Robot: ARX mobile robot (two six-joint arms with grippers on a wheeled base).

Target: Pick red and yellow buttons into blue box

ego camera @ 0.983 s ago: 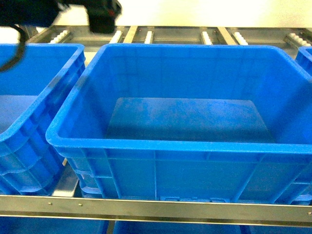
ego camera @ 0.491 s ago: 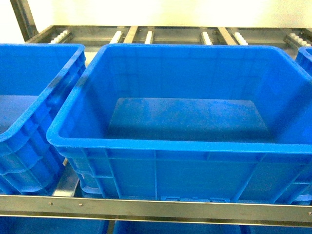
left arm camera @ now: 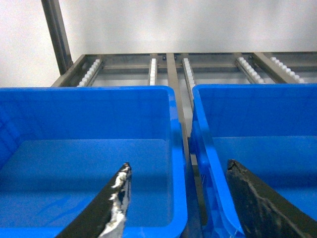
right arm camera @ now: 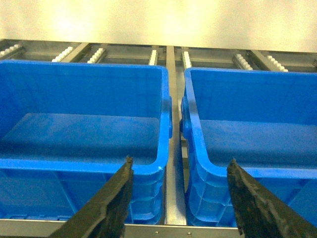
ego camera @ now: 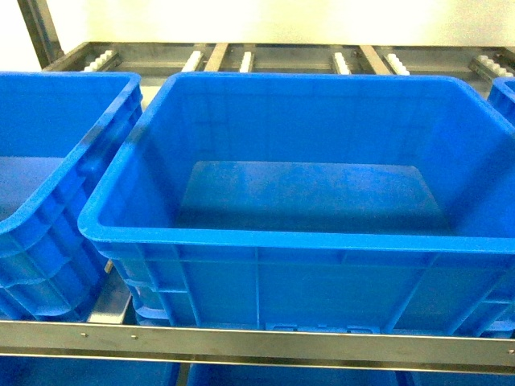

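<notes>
The blue box (ego camera: pixel 290 240) fills the middle of the head view, deep and with a bare floor. The red and yellow buttons are out of view in every frame. Neither gripper shows in the head view. In the left wrist view my left gripper (left arm camera: pixel 179 165) is open with nothing between its fingers, and it hangs over the gap between two blue crates. My right gripper (right arm camera: pixel 181 161) is also open and holds nothing. It sits in front of the gap between the blue box (right arm camera: pixel 84 166) and its right neighbour.
A second blue crate (ego camera: pixel 48 213) stands to the left of the box, and the corner of a third (ego camera: pixel 503 92) shows at the right. All rest on a metal rack with roller rails (ego camera: pixel 241 58) and a steel front bar (ego camera: pixel 257 342). More blue crates sit below.
One second ago a dark arm and gripper hung at the top left of the head view. It has since left the view. The crates have not moved.
</notes>
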